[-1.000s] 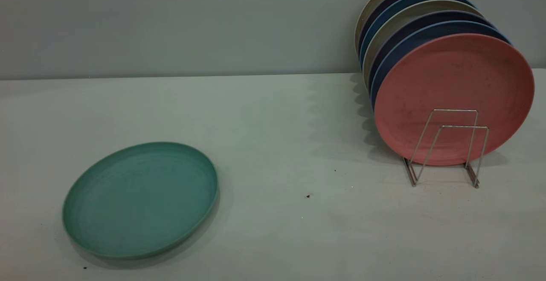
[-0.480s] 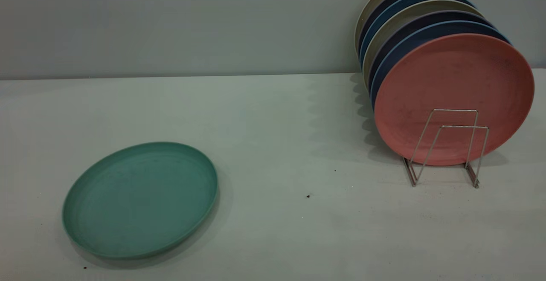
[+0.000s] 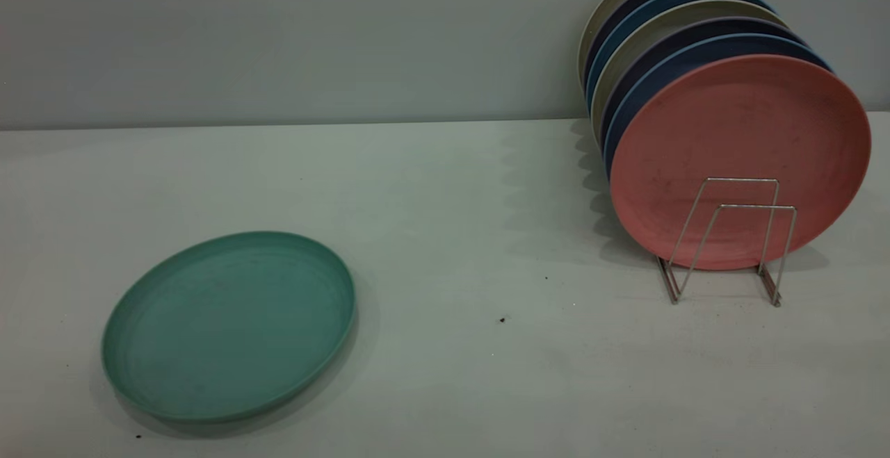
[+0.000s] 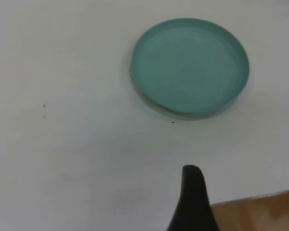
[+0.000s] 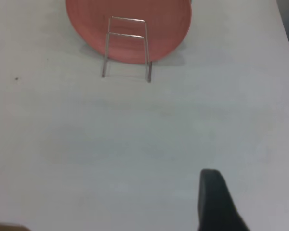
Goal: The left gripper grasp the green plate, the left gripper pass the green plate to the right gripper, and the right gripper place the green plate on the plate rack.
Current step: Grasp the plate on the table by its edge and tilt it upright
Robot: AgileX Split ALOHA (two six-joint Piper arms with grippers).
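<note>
The green plate lies flat on the white table at the front left; in the left wrist view it lies well ahead of the arm. Part of my left gripper shows at that view's edge, clear of the plate and near the table's edge. The plate rack stands at the right with its two front wire loops free. It also shows in the right wrist view. My right gripper is open and empty, well short of the rack. Neither arm shows in the exterior view.
Several plates stand upright in the rack, the salmon-pink plate in front, dark blue and beige ones behind it up to the wall. A wooden strip shows past the table's edge. Small dark specks dot the table.
</note>
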